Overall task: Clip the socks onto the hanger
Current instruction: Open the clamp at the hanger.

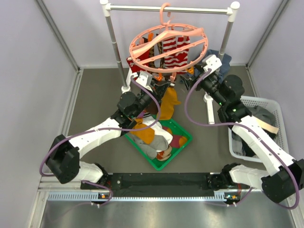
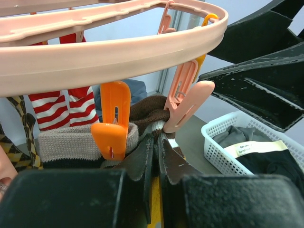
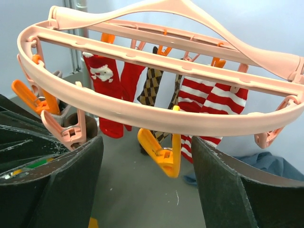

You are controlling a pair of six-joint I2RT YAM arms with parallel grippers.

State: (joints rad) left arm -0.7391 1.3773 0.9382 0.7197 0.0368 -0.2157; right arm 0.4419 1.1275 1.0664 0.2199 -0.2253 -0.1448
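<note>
Silver rail (image 1: 171, 8) with white joints spans back. Green tray (image 1: 184, 134) at table (image 1: 95, 104) centre. White basket (image 1: 279, 118) right, holding dark garment (image 1: 260, 113), beige one (image 1: 270, 128). Blue-grey cloth (image 1: 227, 59) near right post.

Both arms (image 1: 97, 134) have white links (image 1: 261, 142), black joints (image 1: 64, 164) and looping purple cables (image 1: 185, 103).

Salmon-pink hanger (image 3: 142, 116), orange clips (image 3: 161, 152), red-and-white striped socks (image 3: 209, 95), mustard sock (image 1: 169, 105)

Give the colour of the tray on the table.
The tray is green; clearest in the top external view.
</note>
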